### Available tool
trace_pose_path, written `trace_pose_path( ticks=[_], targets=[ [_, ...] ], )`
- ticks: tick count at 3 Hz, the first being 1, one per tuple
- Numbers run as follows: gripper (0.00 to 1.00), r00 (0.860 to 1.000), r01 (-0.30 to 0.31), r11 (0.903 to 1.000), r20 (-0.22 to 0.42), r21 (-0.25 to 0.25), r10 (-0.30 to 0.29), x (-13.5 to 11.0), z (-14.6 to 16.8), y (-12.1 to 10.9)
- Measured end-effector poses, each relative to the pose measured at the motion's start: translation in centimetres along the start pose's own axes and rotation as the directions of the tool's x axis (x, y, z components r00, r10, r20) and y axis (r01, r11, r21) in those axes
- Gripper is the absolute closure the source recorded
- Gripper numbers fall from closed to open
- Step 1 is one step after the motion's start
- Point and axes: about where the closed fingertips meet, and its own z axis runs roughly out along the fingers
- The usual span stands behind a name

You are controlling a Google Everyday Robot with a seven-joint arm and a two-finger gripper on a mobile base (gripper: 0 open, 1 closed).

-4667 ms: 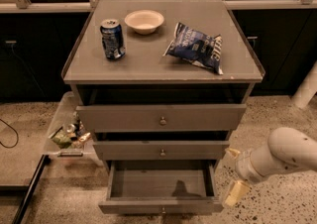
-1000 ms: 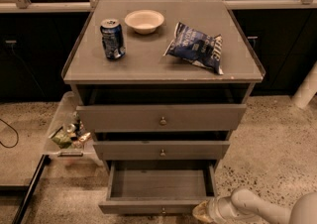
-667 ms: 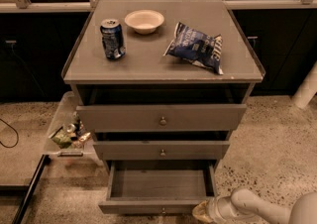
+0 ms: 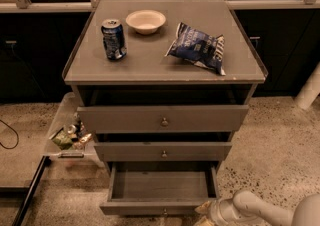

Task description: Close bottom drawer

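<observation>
The bottom drawer (image 4: pixel 160 186) of the grey cabinet is pulled out, its plain box interior empty, its front (image 4: pixel 150 209) at the bottom edge of the camera view with the knob (image 4: pixel 164 212) barely showing. My gripper (image 4: pixel 204 211) is at the bottom right, by the right end of that drawer front, on a white arm (image 4: pixel 260 210) that comes in from the lower right. The middle drawer (image 4: pixel 163 151) and the top drawer (image 4: pixel 162 118) stand slightly out.
On the cabinet top (image 4: pixel 150 65) stand a blue can (image 4: pixel 114 39), a white bowl (image 4: pixel 145 21) and a blue chip bag (image 4: pixel 197 48). A clear bin of snacks (image 4: pixel 69 134) sits on the floor at the left. Speckled floor lies to the right.
Over the last second my gripper's fingers have opened. Earlier, the arm was higher at the right of the cabinet and has come down to the bottom drawer's front right corner.
</observation>
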Motion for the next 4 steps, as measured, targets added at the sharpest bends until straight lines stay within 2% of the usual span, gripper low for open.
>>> trace_pose_path(
  ticks=[1,2,3,4],
  targets=[
    [0.15,0.999,0.04,0.9991,-0.002,0.018,-0.04,-1.0,-0.1,-1.1],
    [0.38,0.991,0.134,0.99,0.016,0.043,-0.135,-3.5,-0.7,-3.3],
    [0.62,0.97,0.238,0.9695,0.025,0.058,-0.24,-5.0,-0.6,-5.4],
    [0.85,0.952,0.305,0.9502,0.011,0.063,-0.306,-4.6,0.7,-8.6]
  ],
)
